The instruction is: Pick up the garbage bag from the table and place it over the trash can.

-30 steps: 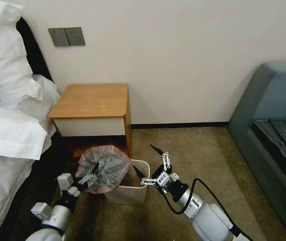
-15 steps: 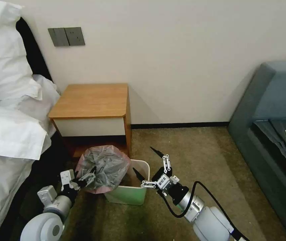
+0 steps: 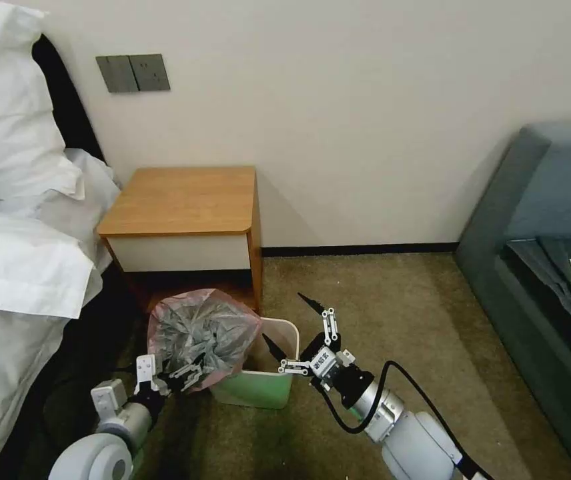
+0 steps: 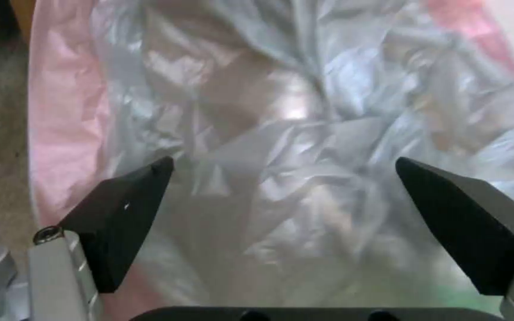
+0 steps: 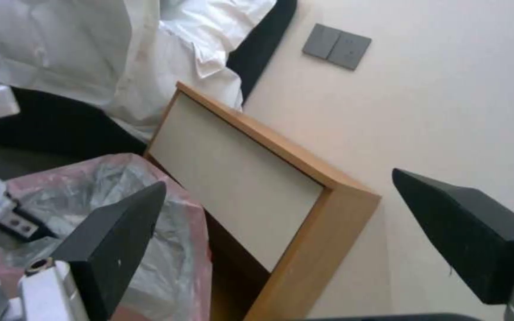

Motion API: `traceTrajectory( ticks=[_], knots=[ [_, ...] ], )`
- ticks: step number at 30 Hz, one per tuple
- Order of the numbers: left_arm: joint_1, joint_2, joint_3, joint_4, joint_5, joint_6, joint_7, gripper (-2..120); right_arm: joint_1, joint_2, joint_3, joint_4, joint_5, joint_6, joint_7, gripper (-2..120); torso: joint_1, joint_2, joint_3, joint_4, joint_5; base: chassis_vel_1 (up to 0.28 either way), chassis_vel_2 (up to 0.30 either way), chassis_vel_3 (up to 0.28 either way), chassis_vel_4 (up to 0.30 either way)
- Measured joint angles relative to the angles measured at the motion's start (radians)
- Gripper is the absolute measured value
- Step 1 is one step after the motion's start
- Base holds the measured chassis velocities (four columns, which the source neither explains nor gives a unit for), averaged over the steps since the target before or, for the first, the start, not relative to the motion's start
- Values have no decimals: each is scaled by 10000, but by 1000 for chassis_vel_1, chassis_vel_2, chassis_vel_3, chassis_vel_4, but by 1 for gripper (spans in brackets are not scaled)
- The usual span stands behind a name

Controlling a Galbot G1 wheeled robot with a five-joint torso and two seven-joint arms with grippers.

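Note:
The garbage bag [image 3: 202,333], crinkled grey with a pink rim, sits bunched over the left side of the cream trash can [image 3: 262,390] on the carpet in front of the table [image 3: 182,200]. The can's right part stands uncovered. My left gripper [image 3: 167,375] is open just at the bag's near lower edge. In the left wrist view the bag [image 4: 281,125] lies beyond the spread fingers [image 4: 120,218] and nothing is pinched between them. My right gripper [image 3: 281,315] hovers open over the can's right rim. The right wrist view looks past it at the bag [image 5: 96,200] and the table's [image 5: 239,178] drawer front.
A bed with white pillows [image 3: 12,200] runs along the left, close to my left arm. A grey-blue sofa [image 3: 545,253] stands at the right. Open carpet [image 3: 379,300] lies between the can and the sofa. Grey wall switches [image 3: 132,72] hang above the table.
My left gripper has moved down, still open. The bag stays on the can. The right gripper has shifted only slightly left.

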Motion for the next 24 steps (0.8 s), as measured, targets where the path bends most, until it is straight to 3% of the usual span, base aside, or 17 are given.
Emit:
traceTrajectory(
  ticks=[5, 13, 20, 24],
  knots=[
    [274, -112, -73, -613, -133, -238, 20, 95, 13, 3, 8, -35, -2, 31, 5, 98, 0, 1, 0, 1, 1, 0, 0, 0, 0],
    [112, -266, -344, -812, -235, -414, -160, 95, 53, 48, -28, -50, -2, 32, 8, 98, -1, 1, 0, 1, 1, 0, 0, 0, 0],
    [-554, -53, -261, -125, -699, -148, -555, 95, -44, 59, -30, -56, -61, 49, 13, 98, 0, 2, 0, 0, -2, 0, 0, 0, 0],
    [-854, 73, -168, 318, -623, -246, -370, 95, -147, 91, 28, -48, -90, 50, -28, 98, -1, 1, 0, 1, -2, 0, 0, 0, 0]
  ],
)
